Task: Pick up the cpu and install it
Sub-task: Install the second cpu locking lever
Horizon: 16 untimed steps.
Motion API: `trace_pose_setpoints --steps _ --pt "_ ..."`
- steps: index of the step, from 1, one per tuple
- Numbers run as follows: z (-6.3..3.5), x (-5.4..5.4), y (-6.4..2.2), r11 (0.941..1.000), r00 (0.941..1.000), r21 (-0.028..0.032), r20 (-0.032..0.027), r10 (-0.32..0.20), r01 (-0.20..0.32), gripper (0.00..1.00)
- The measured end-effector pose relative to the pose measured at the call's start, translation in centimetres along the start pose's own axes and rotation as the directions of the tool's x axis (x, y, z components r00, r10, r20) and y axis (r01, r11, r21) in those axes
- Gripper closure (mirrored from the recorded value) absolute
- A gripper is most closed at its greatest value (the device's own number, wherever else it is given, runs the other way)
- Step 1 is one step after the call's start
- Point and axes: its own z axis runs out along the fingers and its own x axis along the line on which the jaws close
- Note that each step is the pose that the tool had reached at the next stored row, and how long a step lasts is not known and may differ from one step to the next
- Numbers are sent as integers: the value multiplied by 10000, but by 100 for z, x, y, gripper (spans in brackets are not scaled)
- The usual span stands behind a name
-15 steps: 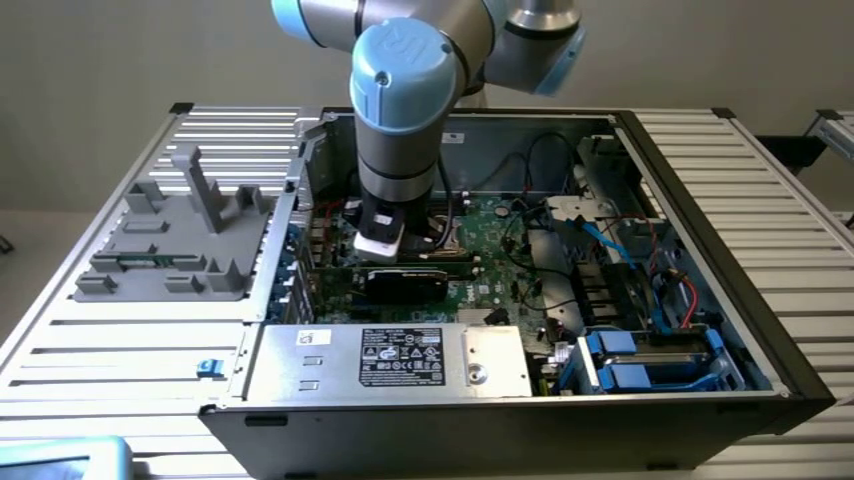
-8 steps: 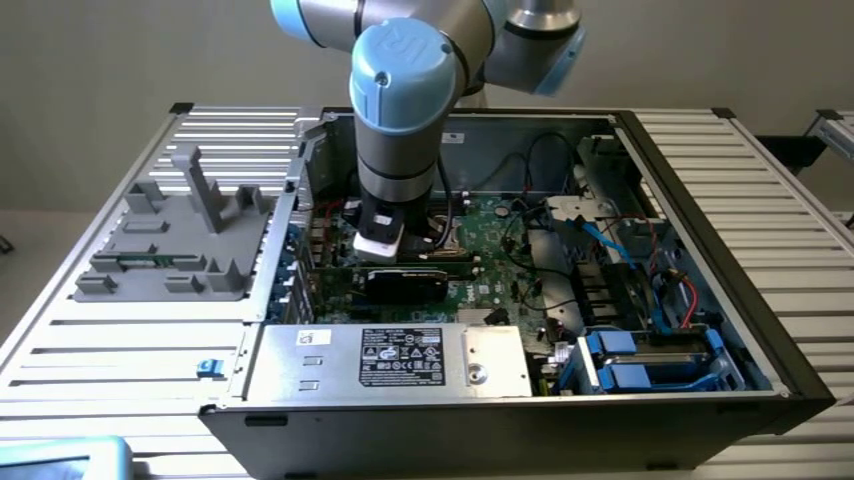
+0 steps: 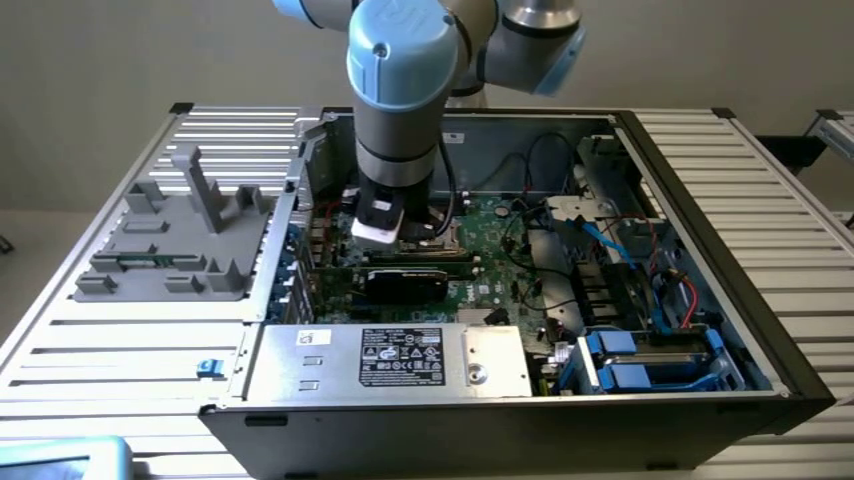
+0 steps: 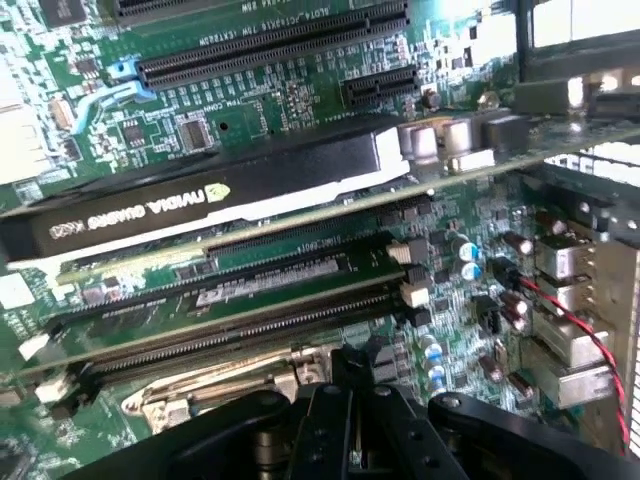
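My arm reaches down into the open computer case, in the centre of the exterior frame, with the wrist low over the green motherboard. My gripper sits at the lower middle of the wrist picture, its black fingers drawn fully together, right above the metal socket frame at the lower left of that picture. The cpu is not pinched between them; they are closed on nothing.

Close around the tool things are crowded. A black graphics card with a green logo crosses the middle of the wrist picture, and long dark memory slots lie between it and my fingers. Small capacitors and a red wire stand at the right. In the exterior frame, the silver box with a white label fills the lower centre, blue cables run at the right, and a grey plastic fixture rests on the slatted table at the left.
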Motion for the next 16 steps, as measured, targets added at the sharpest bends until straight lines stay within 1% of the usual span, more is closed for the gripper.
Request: trace_pose_setpoints --steps 6,10,12,14,16 --pt "-260 -18 -77 10000 10000 -7 -1 0 0 89" --pt "-435 4 -138 10000 10000 -12 -1 0 0 89" --pt "-507 25 -166 10000 10000 -21 -4 0 0 89" --pt "-561 51 -190 10000 10000 -49 -10 1 -1 89" --pt "-605 73 -210 9999 10000 -116 -29 5 -5 89"
